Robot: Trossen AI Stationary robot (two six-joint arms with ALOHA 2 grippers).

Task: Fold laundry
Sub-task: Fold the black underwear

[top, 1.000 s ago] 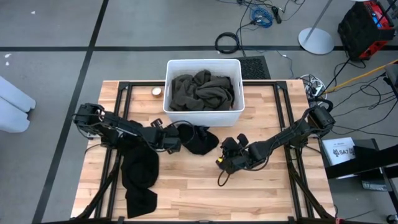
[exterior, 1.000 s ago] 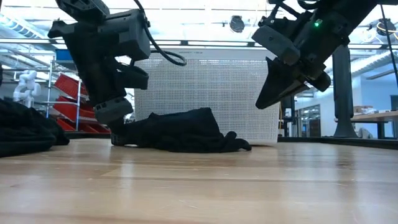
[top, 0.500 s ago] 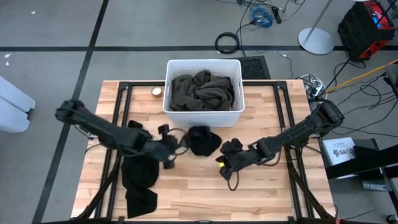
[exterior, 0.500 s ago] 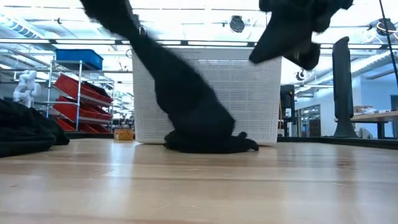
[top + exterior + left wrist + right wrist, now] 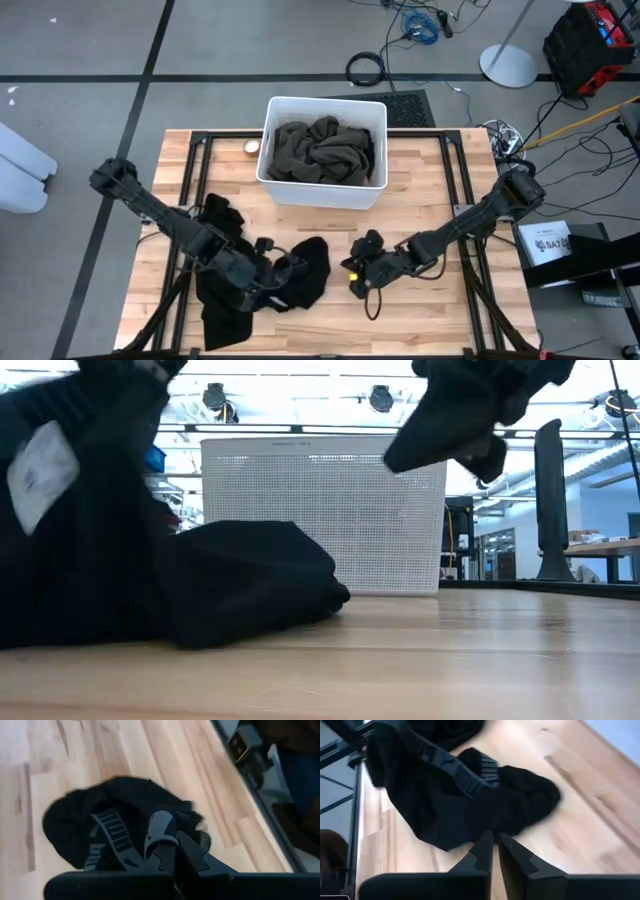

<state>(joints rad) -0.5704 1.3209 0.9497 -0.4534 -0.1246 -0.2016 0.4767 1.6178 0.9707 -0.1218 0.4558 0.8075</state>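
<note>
A black garment point(image 5: 308, 270) with a lettered waistband point(image 5: 112, 837) lies bunched at the table's middle, toward the near edge. My left gripper point(image 5: 272, 280) is shut on it at its left side. In the low view the cloth point(image 5: 240, 580) rises at the left to that gripper, showing a white label point(image 5: 40, 470). My right gripper point(image 5: 357, 268) hovers shut just right of the garment, above the table point(image 5: 400, 458), touching nothing. More black laundry point(image 5: 225, 300) lies heaped at the near left. A dark olive-grey garment point(image 5: 325, 145) fills the white bin point(image 5: 320, 195). My left gripper pinches a bunch of the black cloth point(image 5: 187, 827) between its shut fingers, slanting down from the table's left. The fingers hide which edge or how many layers they have. That part is raised, and the rest of the garment point(image 5: 260, 590) lies slack on the table.
The white perforated bin point(image 5: 330, 510) stands at the far middle, slightly askew. A small round object point(image 5: 251, 147) sits left of it. Bare wood shows on the table's right half point(image 5: 440, 300) and along the near edge.
My left gripper has swung from in front of the bin toward the near edge and upward, rolling as it went. It has dragged the black garment along the table away from the bin. The bin has turned slightly. My right gripper has risen a little.
</note>
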